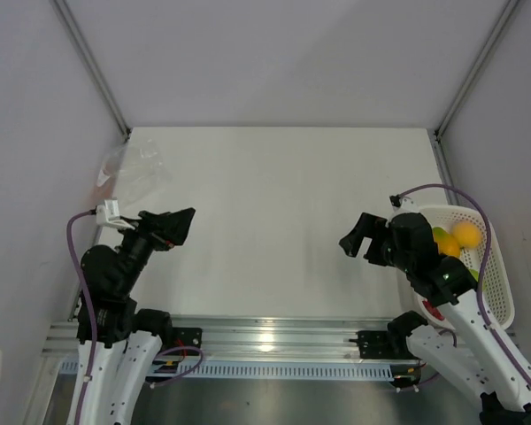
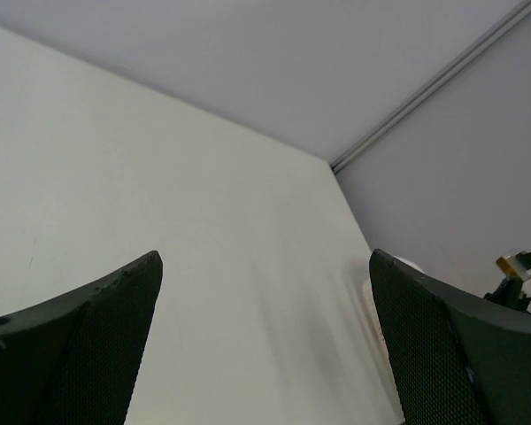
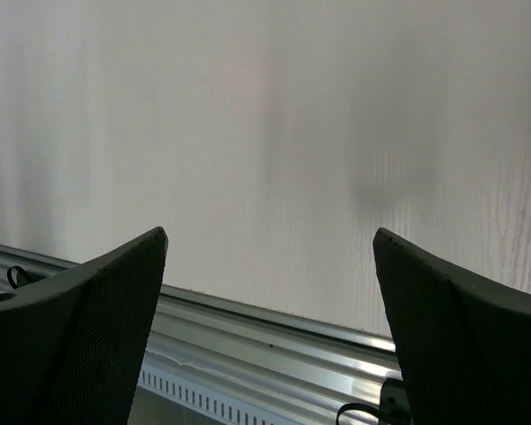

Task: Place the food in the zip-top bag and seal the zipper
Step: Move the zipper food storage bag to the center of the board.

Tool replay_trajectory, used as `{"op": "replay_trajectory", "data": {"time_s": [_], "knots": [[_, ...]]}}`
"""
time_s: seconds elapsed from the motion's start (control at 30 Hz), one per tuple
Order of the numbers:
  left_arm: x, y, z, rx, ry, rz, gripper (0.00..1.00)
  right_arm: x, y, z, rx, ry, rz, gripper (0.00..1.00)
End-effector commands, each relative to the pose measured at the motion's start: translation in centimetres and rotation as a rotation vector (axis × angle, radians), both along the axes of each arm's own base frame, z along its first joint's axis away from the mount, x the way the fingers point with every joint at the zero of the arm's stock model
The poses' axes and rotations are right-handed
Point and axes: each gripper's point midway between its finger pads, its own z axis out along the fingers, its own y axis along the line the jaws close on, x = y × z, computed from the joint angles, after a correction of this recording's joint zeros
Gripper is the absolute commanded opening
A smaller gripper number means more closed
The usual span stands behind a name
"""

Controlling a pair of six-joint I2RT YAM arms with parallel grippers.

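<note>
white counter point(image 1: 274, 195) fills the middle of the top view, boxed in by pale grey walls point(image 1: 35, 133), with a ribbed aluminium rail point(image 1: 265, 341) along its near edge. zip-top bag point(image 1: 131, 170) lies crumpled in the far left corner of the counter, against the wall. a faint orange-red trace of the zipper point(image 1: 100, 189) shows at its left side; whether it is sealed is too small to tell. food is not in the bag: two yellow-orange fruits point(image 1: 466, 233) and a lime green fruit point(image 1: 438, 234) sit in a white mesh basket point(image 1: 500, 292) at the right edge of the counter, partly hidden behind the right arm point(image 1: 465, 314). left pincer point(image 1: 170, 227) hangs above the counter near the bag, on its near side. it is released, its fingers point(image 2: 97, 336) spread wide with nothing between them. right pincer point(image 1: 357, 235) hangs just left of the basket, likewise released and bare, its fingers point(image 3: 460, 336) wide apart over the counter.
</note>
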Motion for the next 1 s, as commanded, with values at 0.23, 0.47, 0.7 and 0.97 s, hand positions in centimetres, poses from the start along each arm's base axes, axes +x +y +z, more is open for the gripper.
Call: {"op": "replay_trajectory", "data": {"time_s": [0.23, 0.47, 0.7, 0.97], "knots": [[1.5, 1.2, -4.8, 0.083, 0.216, 0.067, 1.00, 1.5, 2.2, 1.2, 0.019, 0.004, 0.094, 0.99], [7.2, 5.9, -6.2, 0.211, 0.408, 0.345, 0.99, 1.8, 4.6, 1.0, 0.071, 0.027, 0.167, 0.99], [14.4, 8.7, -9.6, 0.108, 0.359, 0.544, 1.00, 1.8, 5.9, 1.0, 0.116, 0.021, 0.225, 0.99], [20.1, 10.1, -13.5, -0.216, 0.369, 0.648, 0.99, 1.4, 5.8, 0.2, 0.098, 0.018, 0.252, 0.99]]}}
